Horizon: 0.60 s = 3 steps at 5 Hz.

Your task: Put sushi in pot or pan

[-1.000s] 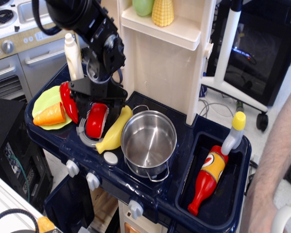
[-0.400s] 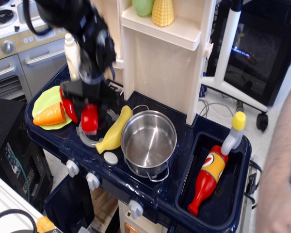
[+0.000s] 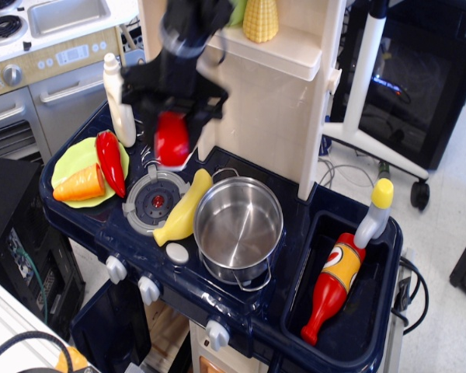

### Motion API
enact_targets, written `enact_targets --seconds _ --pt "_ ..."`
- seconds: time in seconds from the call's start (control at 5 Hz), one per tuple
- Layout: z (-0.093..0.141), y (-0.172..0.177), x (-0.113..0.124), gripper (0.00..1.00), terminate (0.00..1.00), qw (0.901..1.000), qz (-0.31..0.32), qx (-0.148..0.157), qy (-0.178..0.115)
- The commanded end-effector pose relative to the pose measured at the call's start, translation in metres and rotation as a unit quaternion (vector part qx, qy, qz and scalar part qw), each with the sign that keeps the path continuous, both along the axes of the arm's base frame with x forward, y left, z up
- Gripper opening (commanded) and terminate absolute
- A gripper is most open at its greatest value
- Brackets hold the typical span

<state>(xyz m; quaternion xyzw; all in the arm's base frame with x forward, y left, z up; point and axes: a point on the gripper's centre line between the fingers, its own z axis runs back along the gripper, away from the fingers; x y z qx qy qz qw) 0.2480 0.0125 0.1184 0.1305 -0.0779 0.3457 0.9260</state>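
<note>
My gripper is shut on the sushi, a glossy red piece with a white base showing at its lower edge. It hangs in the air above the grey burner, up and to the left of the pot. The pot is shiny steel with wire loop handles. It stands open and empty on the dark blue toy stove top, right of the burner.
A yellow banana lies against the pot's left side. A green plate holds a red pepper and an orange carrot. A white bottle stands behind it. A ketchup bottle lies in the sink. A cream shelf unit rises behind the pot.
The gripper closed on the sushi on the burner, lifted it and carried it up and to the right. The burner is now bare. A person's arm at the right edge has left the view.
</note>
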Motion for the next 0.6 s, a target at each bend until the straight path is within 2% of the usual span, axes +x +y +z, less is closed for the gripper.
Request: enact_targets --seconds 0.0,0.2,0.4 --pt "-0.0063 -0.0687 0.0080 1.00 0.00 0.9982 0.018 -0.001 -0.058" --pt "-0.0063 -0.0687 0.0080 1.00 0.00 0.9982 0.018 -0.001 -0.058" --pt "-0.0063 -0.0687 0.0080 1.00 1.00 0.9982 0.018 -0.001 -0.058"
